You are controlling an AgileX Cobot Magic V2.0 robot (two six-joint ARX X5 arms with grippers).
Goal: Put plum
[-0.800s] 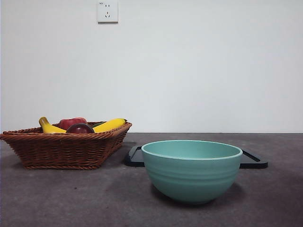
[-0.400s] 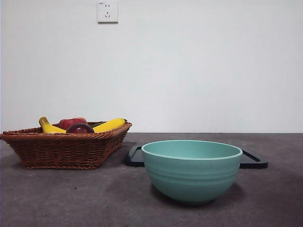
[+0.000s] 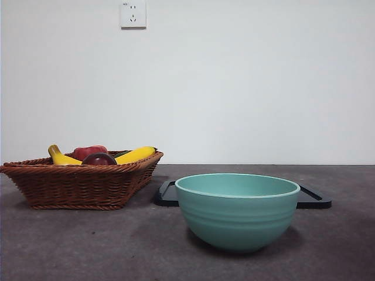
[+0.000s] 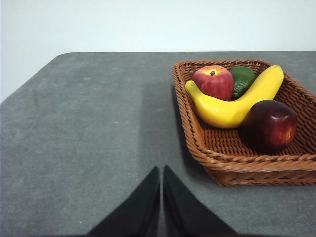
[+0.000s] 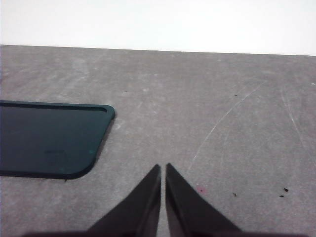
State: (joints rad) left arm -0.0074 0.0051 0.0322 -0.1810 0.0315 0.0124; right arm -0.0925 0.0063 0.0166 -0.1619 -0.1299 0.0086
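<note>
Both grippers' jaws sit closed, empty (glossy round plum [image 4: 269,125] lies in woven wicker basket [image 4: 232,163]).

Even, diffuse lighting is seen throughout; soft shadows are cast beneath the bowl [image 3: 237,212] and basket [image 3: 82,184]; slight glare is shown on the plum [image 4: 269,125].

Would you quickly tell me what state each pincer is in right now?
Left pincer: closed, empty, short of the brown wicker basket.
Right pincer: closed, empty, above the grey table.
</note>
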